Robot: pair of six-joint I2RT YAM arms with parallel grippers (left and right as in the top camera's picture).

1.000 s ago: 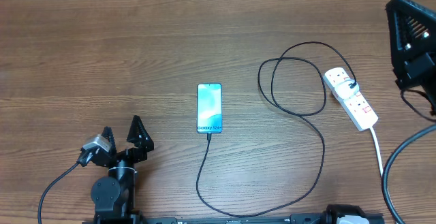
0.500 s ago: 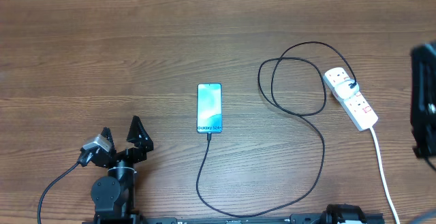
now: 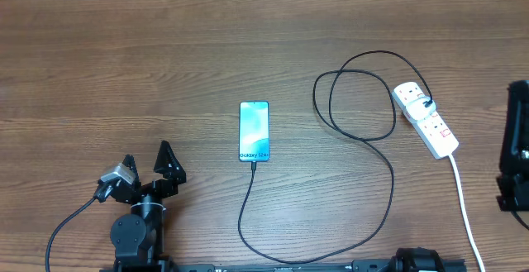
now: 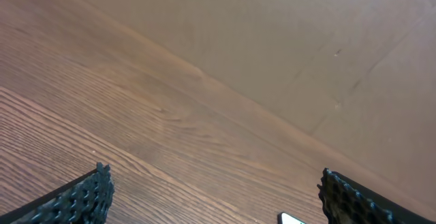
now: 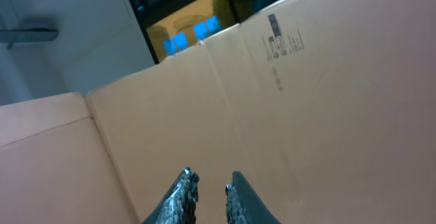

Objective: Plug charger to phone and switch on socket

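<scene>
Our right gripper (image 5: 210, 181) has its jaws almost together, with only a thin slit between the fingertips and nothing in it. It points up and away from the table at a brown cardboard wall (image 5: 306, 115). From above, only a dark part of the right arm (image 3: 514, 144) shows at the right edge, and we cannot make out the fingers there.

Our left gripper (image 3: 149, 158) stands with its jaws wide apart and empty, low over the near left part of the wooden table (image 3: 124, 57). In its own camera the two fingers sit at opposite sides of the picture, with bare wood between them.

The phone (image 3: 254, 131) lies flat near the middle of the table, screen up and lit blue-teal, to the right of the left gripper and well apart from it. The plug tip (image 3: 253, 164) touches the middle of its near edge. From there the charger (image 3: 392, 177) runs toward the near edge, swings right, then goes far into loose loops just left of the socket (image 3: 426, 119). The socket lies slanted at the right, and its white cord (image 3: 459, 191) trails toward the near edge. Its red switches are too small for us to read.
</scene>
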